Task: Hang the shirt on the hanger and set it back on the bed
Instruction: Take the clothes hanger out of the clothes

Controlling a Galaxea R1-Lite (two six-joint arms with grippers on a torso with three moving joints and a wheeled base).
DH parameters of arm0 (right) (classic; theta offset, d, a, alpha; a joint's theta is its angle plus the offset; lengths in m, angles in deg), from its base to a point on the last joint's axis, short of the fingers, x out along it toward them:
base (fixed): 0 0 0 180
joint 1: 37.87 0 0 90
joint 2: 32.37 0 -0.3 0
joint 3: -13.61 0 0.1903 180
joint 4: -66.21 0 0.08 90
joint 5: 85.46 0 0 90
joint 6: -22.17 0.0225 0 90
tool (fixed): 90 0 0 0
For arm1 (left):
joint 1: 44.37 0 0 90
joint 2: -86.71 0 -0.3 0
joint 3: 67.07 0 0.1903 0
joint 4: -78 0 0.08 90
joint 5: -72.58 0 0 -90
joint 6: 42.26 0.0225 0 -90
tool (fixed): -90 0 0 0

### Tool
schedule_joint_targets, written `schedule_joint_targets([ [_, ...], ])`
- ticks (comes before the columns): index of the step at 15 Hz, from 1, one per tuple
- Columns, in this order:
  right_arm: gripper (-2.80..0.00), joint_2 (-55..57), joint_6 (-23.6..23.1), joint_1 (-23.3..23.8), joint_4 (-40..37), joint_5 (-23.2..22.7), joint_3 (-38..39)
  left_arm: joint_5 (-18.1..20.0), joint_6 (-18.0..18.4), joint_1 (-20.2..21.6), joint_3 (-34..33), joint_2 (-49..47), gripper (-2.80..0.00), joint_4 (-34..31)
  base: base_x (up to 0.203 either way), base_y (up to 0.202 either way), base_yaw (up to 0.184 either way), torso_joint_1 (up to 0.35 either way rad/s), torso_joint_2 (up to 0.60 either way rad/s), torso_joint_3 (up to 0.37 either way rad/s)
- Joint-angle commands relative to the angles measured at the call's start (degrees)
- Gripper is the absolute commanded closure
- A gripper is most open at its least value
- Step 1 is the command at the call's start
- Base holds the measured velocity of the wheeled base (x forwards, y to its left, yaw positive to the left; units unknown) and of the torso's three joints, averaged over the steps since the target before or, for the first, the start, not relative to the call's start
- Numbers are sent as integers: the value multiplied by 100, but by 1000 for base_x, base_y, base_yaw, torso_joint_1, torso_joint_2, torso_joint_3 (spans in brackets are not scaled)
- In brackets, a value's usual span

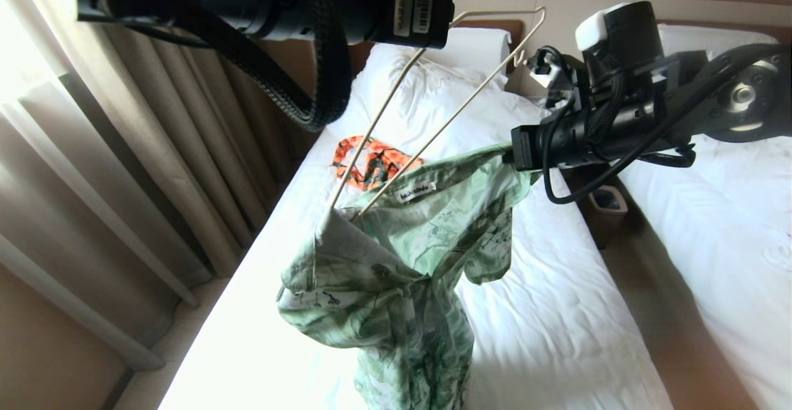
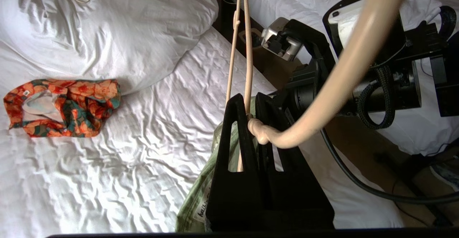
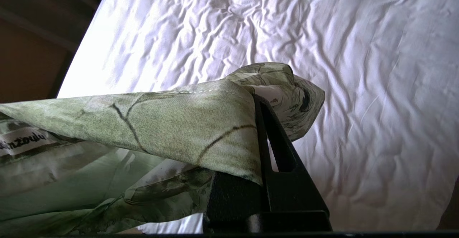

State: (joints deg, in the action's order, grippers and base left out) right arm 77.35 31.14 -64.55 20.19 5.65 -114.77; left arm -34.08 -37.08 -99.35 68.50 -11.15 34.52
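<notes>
Left pincer pinches hanger neck, right pincer pinches shirt collar, both held above bed — only one hanger end is inside, so a right pull risks the fabric sliding off or the wire twisting.

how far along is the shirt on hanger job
Done: both items are lifted off the bed. In hand: the left gripper is shut on the hanger, one end tucked into the shirt by the collar; the right gripper is shut on the shirt's fabric. Left: seating the shirt fully, then laying it on the bed.
</notes>
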Motion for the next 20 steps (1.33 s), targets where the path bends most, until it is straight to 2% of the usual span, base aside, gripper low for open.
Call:
schedule_joint_targets([
  [1, 0, 156, 111, -70, 0, 144, 31, -47, 0, 109, -1, -209, 0, 359, 0, 0, 0, 0, 0, 0],
  [2, 0, 221, 122, -65, 8, 153, 96, -149, 6, 140, -1, -310, 0, 635, 0, 0, 0, 0, 0, 0],
  [5, 0, 483, 115, -68, 55, 169, 143, -167, 36, 321, 39, -382, 0, 825, 0, 0, 0, 0, 0, 0],
  [7, 0, 638, 113, -118, 293, 176, 219, -159, 43, 416, 45, -384, 0, 1353, 0, 0, 0, 0, 0, 0],
  [8, 0, 697, 106, -273, 473, 210, 356, -158, 51, 482, 44, -407, 0, 1554, 0, 0, 0, 0, 0, 0],
  [11, 0, 732, -41, -671, 821, 302, 663, -149, 45, 690, 39, -506, 0, 1575, 0, 0, 0, 0, 0, 0],
  [15, 0, 793, -216, -750, 817, 326, 778, -353, 50, 983, 37, -544, 0, 2285, 0, 0, 0, 0, 0, 0],
  [17, 0, 931, -290, -798, 817, 449, 960, -533, 36, 1052, -18, -533, 0, 2301, 0, 0, 0, 0, 0, 0],
  [18, 0, 1005, -344, -793, 829, 719, 1029, -650, 36, 1067, -50, -533, 0, 2317, 0, 0, 0, 0, 0, 0],
  [20, 0, 979, -308, -777, 833, 742, 1037, -688, 16, 1110, -150, -524, 0, 2338, 0, 0, 0, 0, 0, 0],
])
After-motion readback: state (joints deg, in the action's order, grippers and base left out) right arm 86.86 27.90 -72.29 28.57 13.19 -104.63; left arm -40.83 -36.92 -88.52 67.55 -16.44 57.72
